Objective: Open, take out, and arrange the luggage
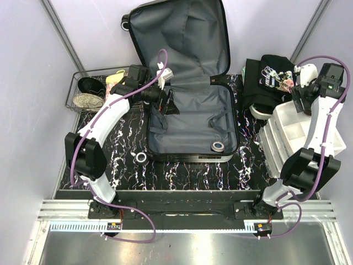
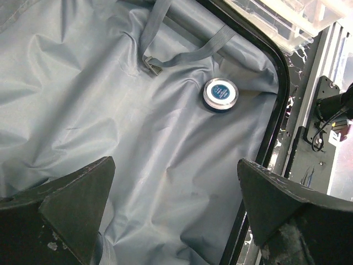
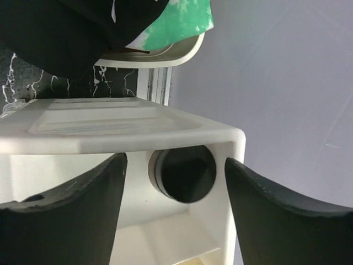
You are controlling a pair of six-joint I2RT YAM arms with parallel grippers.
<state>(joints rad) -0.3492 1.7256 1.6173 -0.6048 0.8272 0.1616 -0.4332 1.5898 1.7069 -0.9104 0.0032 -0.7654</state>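
Pale lilac walls (image 1: 33, 66) around black, white-veined bench (image 1: 182, 176). Luggage (image 1: 187, 105) open mid-bench: hard shell, creased grey fabric lining, lid raised rearward. White plastic bins (image 1: 292, 130) at right, black wire basket (image 1: 74, 91) at left. Left claw (image 2: 175, 165) spread above lining; right claw (image 3: 175, 160) spread over bin. Round metal tin (image 2: 220, 93) on lining.

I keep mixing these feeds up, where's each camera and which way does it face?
Top: above, behind the arms, looking down on the open luggage; both arms show.
Left wrist: looks into the luggage at a tin; open left tool shows.
Right wrist: faces a white bin; open right tool shows.
Shared: top and left wrist both see the tin.
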